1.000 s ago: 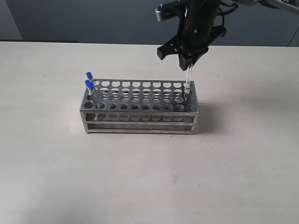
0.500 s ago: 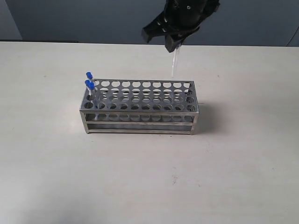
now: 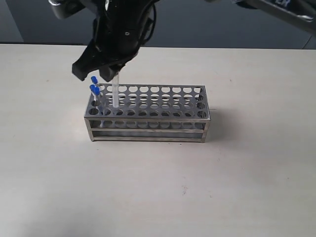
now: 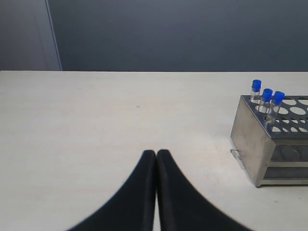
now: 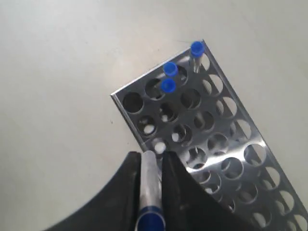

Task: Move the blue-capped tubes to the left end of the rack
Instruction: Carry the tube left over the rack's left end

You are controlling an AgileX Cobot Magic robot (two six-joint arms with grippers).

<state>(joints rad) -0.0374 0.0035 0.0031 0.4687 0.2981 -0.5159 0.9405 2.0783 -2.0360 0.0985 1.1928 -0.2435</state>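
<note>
Pale table carries the steel rack lying lengthwise 9-to-3 o'clock in the exterior view, w/ most holes bare. The right gripper reaches across to the rack's 9 o'clock end, jaws clamped on one blue-capped tube just below its cap, so the glass hangs near-vertical and can drop straight into a hole. Its tip sits over the holes just to the 3 o'clock side of the filled ones, at about plate level; can't tell if it's entered a hole. The left gripper is pressed closed on nothing, parked low over bare table well off the rack's 9 o'clock end, prob. to stay clear of the crossing arm. Three seated tubes cluster upright at that end wall, packed close so the target end fills first.
</note>
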